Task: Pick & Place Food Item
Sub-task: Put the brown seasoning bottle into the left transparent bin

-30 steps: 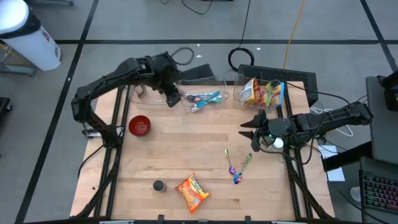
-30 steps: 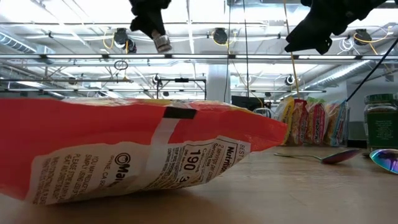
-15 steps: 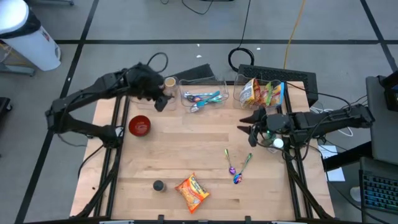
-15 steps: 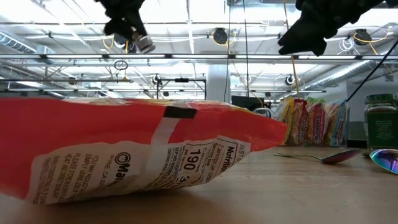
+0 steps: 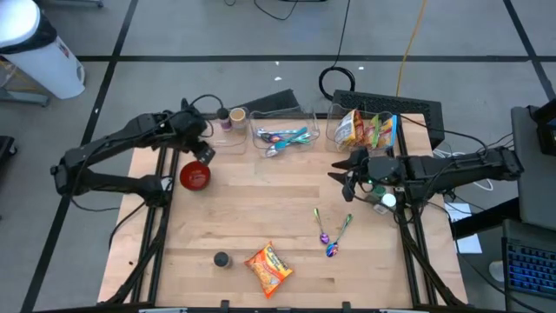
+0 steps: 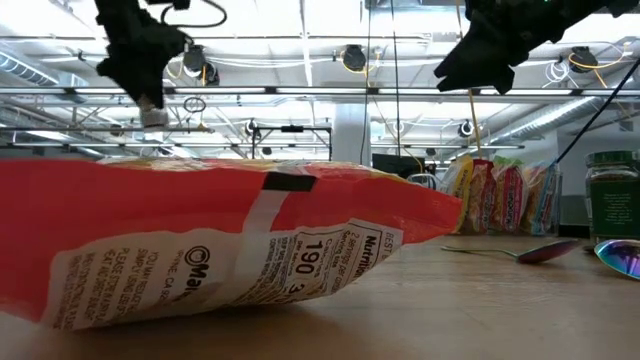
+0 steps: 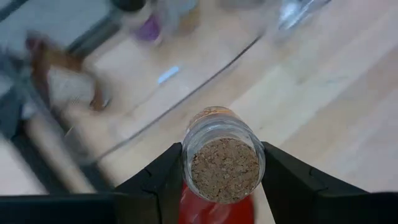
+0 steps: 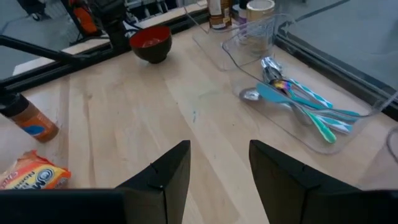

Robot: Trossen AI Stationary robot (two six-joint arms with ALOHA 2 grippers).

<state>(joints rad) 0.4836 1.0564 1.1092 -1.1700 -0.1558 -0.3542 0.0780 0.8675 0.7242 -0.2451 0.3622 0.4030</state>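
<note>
While clamped on a small clear glass jar (image 7: 222, 155) of brown granules, left gripper (image 5: 201, 152) hovering above the red round bowl (image 5: 195, 176) near the table's left edge, dark fingers (image 7: 163, 177) pressed against the jar's sides and spread only as far as its width. In the left wrist view, jar's closed glass base facing the camera, long axis running along the gripper's own line, red of the bowl showing just beneath the glass. Right gripper (image 5: 340, 173) held above the right half of the table, fingers (image 8: 168, 174) parted with a clear gap and nothing between them, pointing toward the table's middle. Lying flat near the front edge, an orange plastic packet of instant noodles (image 5: 268, 268), long axis diagonal in the high view, filling most of the low view with its red side and printed label. Beside it to the left, a small bottle with a dark round cap (image 5: 221, 259). Between packet and right gripper, two iridescent metal spoons (image 5: 334, 236). Along the far edge, a clear plastic tray (image 5: 284, 137) of teal-handled cutlery, a small jar with a tan lid (image 5: 237, 115) to its left, and a clear bin of colourful snack packets (image 5: 367, 130) to its right. Underneath, a light wooden tabletop (image 5: 261, 213) on a dark frame; around it, grey floor with cables; behind, in the low view, a bright ceiling with pipes and lamps.
</note>
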